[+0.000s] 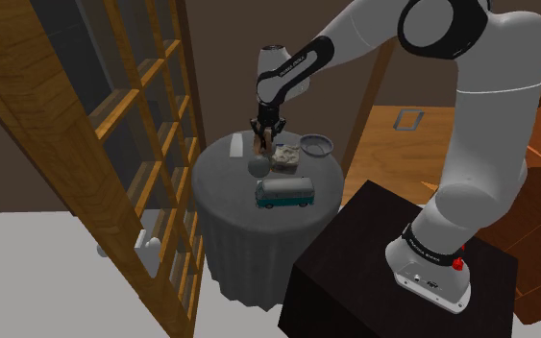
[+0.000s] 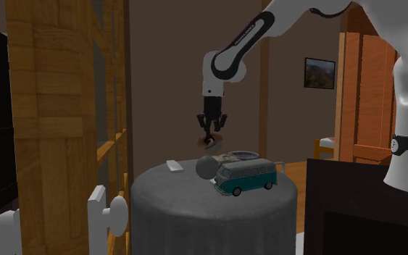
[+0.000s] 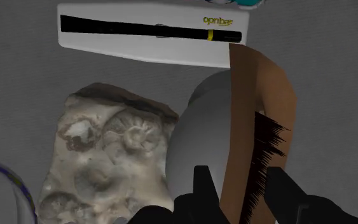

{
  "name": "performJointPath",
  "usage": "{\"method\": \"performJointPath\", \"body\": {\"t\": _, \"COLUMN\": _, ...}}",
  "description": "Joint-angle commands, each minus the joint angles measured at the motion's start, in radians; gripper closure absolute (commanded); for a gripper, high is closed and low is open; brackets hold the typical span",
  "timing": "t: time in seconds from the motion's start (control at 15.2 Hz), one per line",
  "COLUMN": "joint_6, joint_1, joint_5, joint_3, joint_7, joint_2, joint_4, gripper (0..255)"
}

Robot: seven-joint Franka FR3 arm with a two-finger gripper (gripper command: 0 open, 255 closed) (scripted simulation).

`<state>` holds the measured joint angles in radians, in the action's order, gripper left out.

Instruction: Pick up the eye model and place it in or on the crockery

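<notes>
My black gripper (image 1: 264,137) (image 2: 209,135) hangs above the round grey table (image 1: 222,178), shut on the eye model (image 3: 260,95), a brown curved piece clasped between the fingers (image 3: 201,184). The model (image 2: 216,132) is lifted off the tabletop. The crockery is a shallow grey bowl (image 1: 316,144) (image 2: 244,154) at the table's far edge, to the shoulder view's right of the gripper; a bit of its rim (image 3: 9,181) shows in the wrist view.
Below the gripper lie a grey ball (image 1: 258,165) (image 3: 199,127), a fossil-marked stone slab (image 1: 284,155) (image 3: 107,153) and a white bar (image 3: 152,32) (image 2: 175,166). A teal toy van (image 1: 284,193) (image 2: 246,176) stands nearer the table's front. A wooden lattice frame (image 1: 143,144) rises beside the table.
</notes>
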<state>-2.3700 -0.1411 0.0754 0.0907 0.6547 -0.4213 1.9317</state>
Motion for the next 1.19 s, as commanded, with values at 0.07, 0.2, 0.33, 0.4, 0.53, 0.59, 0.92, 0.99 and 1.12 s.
{"method": "performJointPath", "body": {"t": 0.07, "joint_6": -0.012, "joint_1": -0.05, "joint_5": -0.011, "joint_3": -0.013, "joint_7": -0.07, "joint_2": 0.025, "joint_4": 0.035, "gripper": 255}}
{"method": "performJointPath", "body": {"t": 0.2, "joint_6": -0.016, "joint_1": -0.084, "joint_5": -0.019, "joint_3": -0.022, "joint_7": -0.117, "joint_2": 0.036, "joint_4": 0.048, "gripper": 255}}
{"method": "performJointPath", "body": {"t": 0.33, "joint_6": -0.017, "joint_1": -0.117, "joint_5": -0.026, "joint_3": -0.032, "joint_7": -0.165, "joint_2": 0.044, "joint_4": 0.057, "gripper": 255}}
{"method": "performJointPath", "body": {"t": 0.4, "joint_6": -0.017, "joint_1": -0.134, "joint_5": -0.03, "joint_3": -0.038, "joint_7": -0.189, "joint_2": 0.047, "joint_4": 0.06, "gripper": 255}}
{"method": "performJointPath", "body": {"t": 0.53, "joint_6": -0.016, "joint_1": -0.167, "joint_5": -0.037, "joint_3": -0.048, "joint_7": -0.238, "joint_2": 0.051, "joint_4": 0.062, "gripper": 255}}
{"method": "performJointPath", "body": {"t": 0.59, "joint_6": -0.015, "joint_1": -0.183, "joint_5": -0.041, "joint_3": -0.053, "joint_7": -0.262, "joint_2": 0.052, "joint_4": 0.061, "gripper": 255}}
{"method": "performJointPath", "body": {"t": 0.92, "joint_6": -0.002, "joint_1": -0.265, "joint_5": -0.059, "joint_3": -0.08, "joint_7": -0.381, "joint_2": 0.044, "joint_4": 0.039, "gripper": 255}}
{"method": "performJointPath", "body": {"t": 0.99, "joint_6": 0.001, "joint_1": -0.282, "joint_5": -0.062, "joint_3": -0.085, "joint_7": -0.405, "joint_2": 0.041, "joint_4": 0.032, "gripper": 255}}
{"method": "performJointPath", "body": {"t": 1.12, "joint_6": 0.011, "joint_1": -0.314, "joint_5": -0.069, "joint_3": -0.095, "joint_7": -0.451, "joint_2": 0.031, "joint_4": 0.012, "gripper": 255}}
